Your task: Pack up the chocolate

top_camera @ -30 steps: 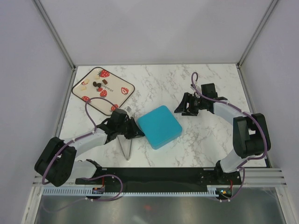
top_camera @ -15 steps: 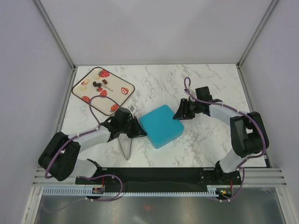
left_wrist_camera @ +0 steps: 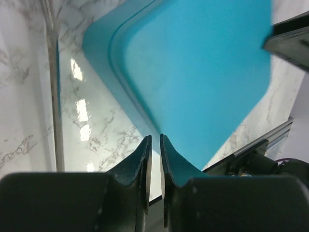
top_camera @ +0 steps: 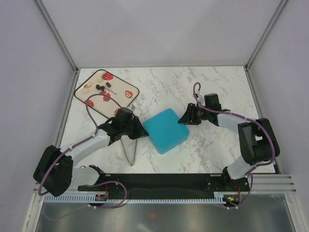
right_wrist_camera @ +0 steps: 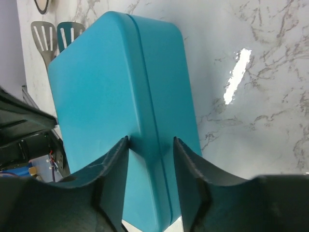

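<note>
The chocolate (top_camera: 99, 87) sits on the far-left tray (top_camera: 126, 87), beyond the left hand (top_camera: 140, 134), the nearer one, nearly closed at the blue box (top_camera: 165, 130)'s edge. The right hand (top_camera: 186, 118) straddles the opposite edge, open.

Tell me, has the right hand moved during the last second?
Yes. In the overhead view the right hand has moved left and slightly down, closing the gap to the right corner of the blue box, which stayed in place.

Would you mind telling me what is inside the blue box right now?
Nothing inside shows: the blue box is closed, so its interior is hidden. The chocolate pieces in view lie on the strawberry-print tray.
</note>
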`<state>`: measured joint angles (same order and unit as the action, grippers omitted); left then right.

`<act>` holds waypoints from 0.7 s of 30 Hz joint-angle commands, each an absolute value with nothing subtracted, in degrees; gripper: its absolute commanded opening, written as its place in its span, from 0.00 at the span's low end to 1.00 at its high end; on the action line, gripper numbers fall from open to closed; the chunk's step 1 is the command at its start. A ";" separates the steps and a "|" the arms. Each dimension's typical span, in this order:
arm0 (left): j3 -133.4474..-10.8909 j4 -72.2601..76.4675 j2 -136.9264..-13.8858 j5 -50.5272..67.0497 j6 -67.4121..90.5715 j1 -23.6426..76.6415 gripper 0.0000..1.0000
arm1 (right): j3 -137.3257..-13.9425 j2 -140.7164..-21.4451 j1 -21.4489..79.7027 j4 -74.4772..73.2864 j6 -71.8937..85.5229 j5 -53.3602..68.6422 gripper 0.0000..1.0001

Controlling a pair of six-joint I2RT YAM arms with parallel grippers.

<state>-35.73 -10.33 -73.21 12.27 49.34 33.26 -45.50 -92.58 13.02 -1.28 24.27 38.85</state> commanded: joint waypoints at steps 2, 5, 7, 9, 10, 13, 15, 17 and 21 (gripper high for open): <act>-44.89 -17.39 -66.11 6.86 43.78 33.49 0.19 | -45.16 -92.47 13.80 -7.02 23.81 30.24 0.55; -47.98 -17.84 -64.43 7.20 42.10 33.49 0.22 | -48.32 -89.49 13.54 -11.84 24.17 27.08 0.64; -49.21 -17.67 -64.95 7.38 40.96 33.49 0.23 | -50.44 -88.34 13.45 -14.49 24.00 23.48 0.68; -50.80 -17.49 -67.32 7.56 39.65 33.40 0.23 | -53.52 -86.75 13.45 -18.01 23.91 21.19 0.69; -51.15 -17.49 -68.28 7.47 39.29 33.40 0.22 | -55.09 -85.53 13.53 -18.80 23.99 20.92 0.69; -51.24 -15.48 -71.97 9.91 38.50 33.40 0.22 | -56.86 -82.89 13.45 -20.56 24.61 21.88 0.65; -50.72 -12.67 -74.95 11.59 38.58 33.40 0.22 | -57.22 -81.83 13.62 -20.83 24.87 23.02 0.60; -49.93 -11.34 -77.16 12.48 38.85 33.40 0.22 | -57.31 -80.25 13.97 -19.79 25.66 25.83 0.46; -48.43 -10.46 -81.99 10.64 39.64 33.40 0.21 | -55.03 -77.79 18.44 -15.13 28.82 31.37 0.13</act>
<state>-49.50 -13.32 -79.75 10.92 41.65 33.26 -55.57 -79.94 15.09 -18.17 26.48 26.65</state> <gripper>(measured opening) 0.211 0.178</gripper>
